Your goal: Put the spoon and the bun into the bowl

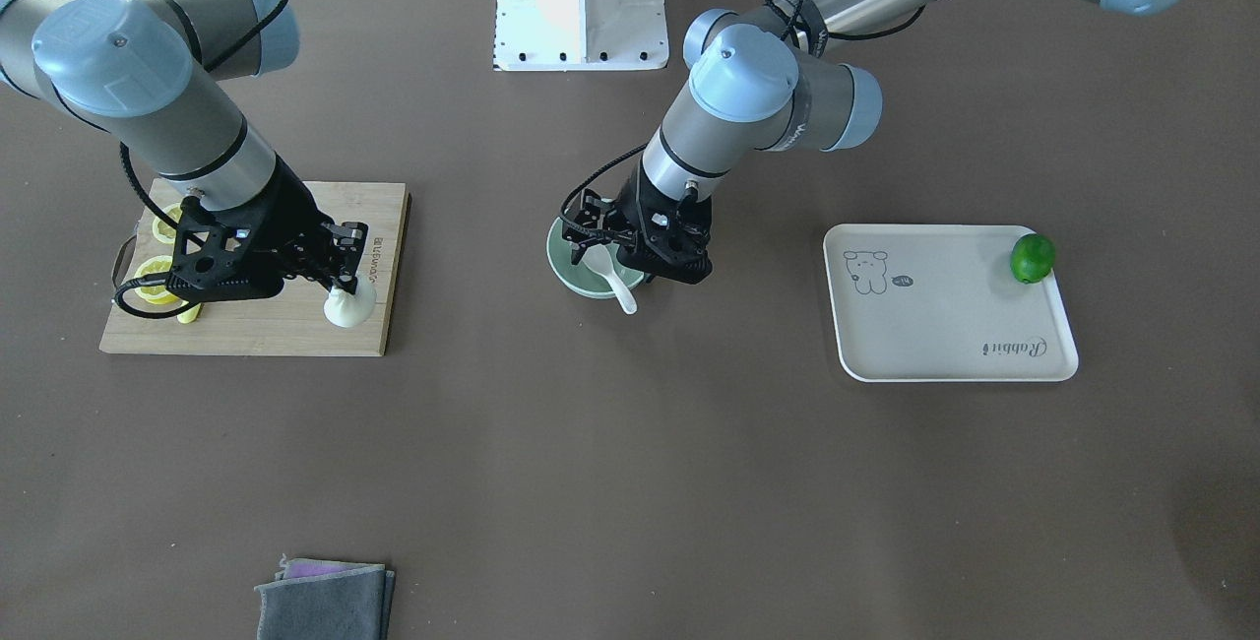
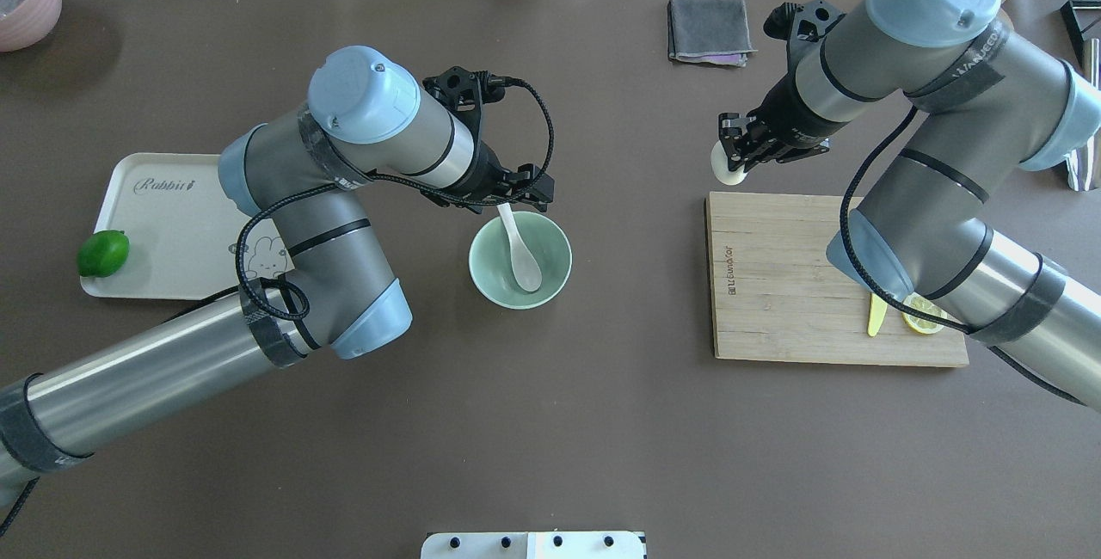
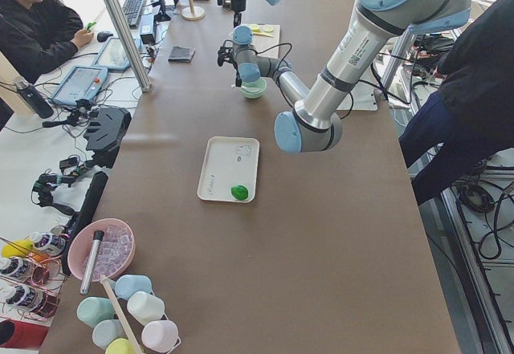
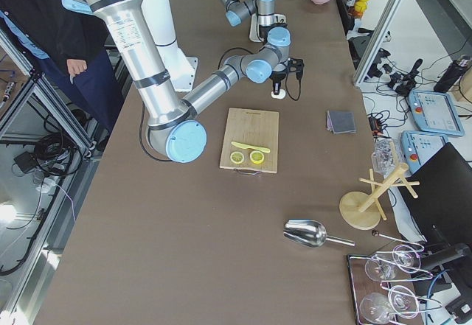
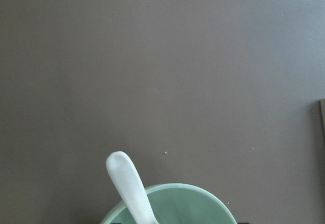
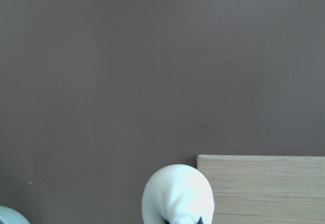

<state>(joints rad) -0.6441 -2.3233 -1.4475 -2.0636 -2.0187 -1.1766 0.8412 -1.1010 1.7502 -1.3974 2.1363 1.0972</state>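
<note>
The mint-green bowl [image 2: 552, 249] stands at the table's middle. The white spoon [image 2: 520, 254] lies in it, scoop down, with its handle leaning over the far rim; it also shows in the left wrist view [image 5: 127, 181] and the front view [image 1: 612, 281]. My left gripper [image 2: 523, 189] hovers just above the handle end, open and apart from it. My right gripper [image 2: 740, 155] is shut on the white bun [image 2: 722, 165] and holds it a little above the far inner corner of the wooden board [image 2: 800, 284]. The bun also shows in the right wrist view [image 6: 177, 193].
A yellow-green knife [image 2: 876, 315] and lemon slices [image 2: 925, 316] lie on the board near my right arm. A beige tray [image 2: 163, 215] with a lime [image 2: 103, 253] sits at the left. A folded grey cloth [image 2: 707, 28] lies at the far side.
</note>
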